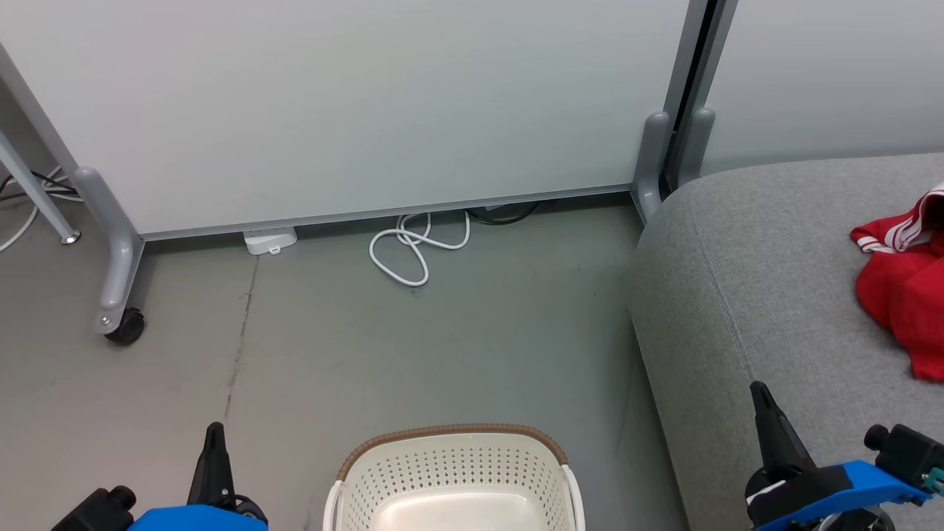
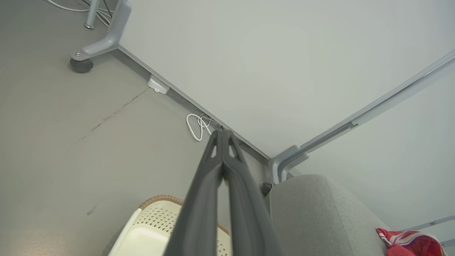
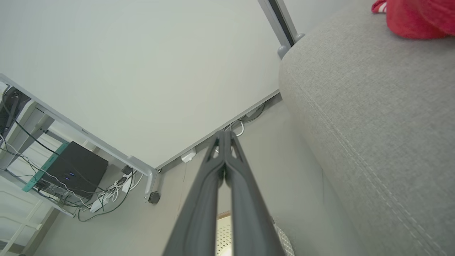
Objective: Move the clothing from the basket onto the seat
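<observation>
While both my end effectors are pressed fully shut and carry nothing, the head view shows the left end effector (image 1: 214, 442) over bare floor beside the basket (image 1: 457, 429) and the right end effector (image 1: 763, 413) above the near corner of the seat (image 1: 737, 295). The clothing (image 1: 903, 295) lies crumpled on the seat at the far right: soft red folds with a white-striped band on top. The part of the basket I can see is empty. It is glossy cream plastic, with walls pierced by small holes and a brown woven-look rim. Its near half is cut off, so I may misjudge the job as finished if something lies hidden there.

From my left wrist, the left end effector (image 2: 223, 132) is two dark, smooth fingers meeting at the tips. Below them are the basket (image 2: 149, 220) and the rounded grey seat (image 2: 312, 213), with the clothing (image 2: 408, 243) at its far end. A loose white cable (image 2: 195, 128) coils on the floor by the partition, and it could snag my wheels if I roll forward.

From my right wrist, the right end effector (image 3: 224, 133) points past the seat (image 3: 373, 106), whose coarse weave and double-stitched seam show clearly. The clothing (image 3: 416, 17) sits at the top. I cannot see how close it lies to the cushion's far edge, so the limp fabric could slide off.
</observation>
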Available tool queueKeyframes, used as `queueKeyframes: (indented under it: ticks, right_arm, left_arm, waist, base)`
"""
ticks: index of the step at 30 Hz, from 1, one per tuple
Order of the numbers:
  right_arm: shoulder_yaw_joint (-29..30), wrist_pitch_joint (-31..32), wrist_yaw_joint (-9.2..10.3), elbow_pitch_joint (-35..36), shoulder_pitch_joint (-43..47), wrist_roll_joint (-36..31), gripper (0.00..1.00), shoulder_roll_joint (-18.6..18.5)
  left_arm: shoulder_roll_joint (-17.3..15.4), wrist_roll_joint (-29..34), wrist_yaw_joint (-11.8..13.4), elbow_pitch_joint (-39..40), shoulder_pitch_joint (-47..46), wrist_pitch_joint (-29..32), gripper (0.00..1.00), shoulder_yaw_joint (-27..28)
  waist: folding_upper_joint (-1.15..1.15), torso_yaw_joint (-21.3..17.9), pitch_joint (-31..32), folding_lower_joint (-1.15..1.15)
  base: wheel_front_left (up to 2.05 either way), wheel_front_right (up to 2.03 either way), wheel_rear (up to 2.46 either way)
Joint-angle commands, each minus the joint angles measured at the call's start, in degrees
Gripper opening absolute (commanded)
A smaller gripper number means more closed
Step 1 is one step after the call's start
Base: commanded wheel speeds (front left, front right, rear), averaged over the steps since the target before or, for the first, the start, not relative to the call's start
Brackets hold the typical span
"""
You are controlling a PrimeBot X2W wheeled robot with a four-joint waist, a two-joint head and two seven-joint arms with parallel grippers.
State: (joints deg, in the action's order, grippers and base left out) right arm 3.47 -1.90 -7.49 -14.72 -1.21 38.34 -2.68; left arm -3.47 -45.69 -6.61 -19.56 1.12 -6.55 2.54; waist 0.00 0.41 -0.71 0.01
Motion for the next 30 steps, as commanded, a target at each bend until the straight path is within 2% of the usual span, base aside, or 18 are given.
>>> queueKeyframes:
  ticks: [1, 30]
  right_arm:
    - [0.25, 0.35, 0.0, 0.93, -1.93, 2.43, 0.0, -0.19]
    - [1.43, 3.66, -0.01, 0.92, -3.37, 23.09, 0.0, -0.24]
  left_arm:
    - [-0.19, -2.09, -0.43, 1.09, -1.83, 0.57, 0.0, 0.31]
    - [0.11, -19.9, -0.65, 2.99, -4.3, 5.64, 0.0, 1.87]
  waist:
    - [0.0, -0.01, 0.01, -0.01]
    - [0.0, -0.13, 0.17, -0.01]
  base:
    - [0.0, 0.0, 0.0]
    - [0.0, 0.0, 0.0]
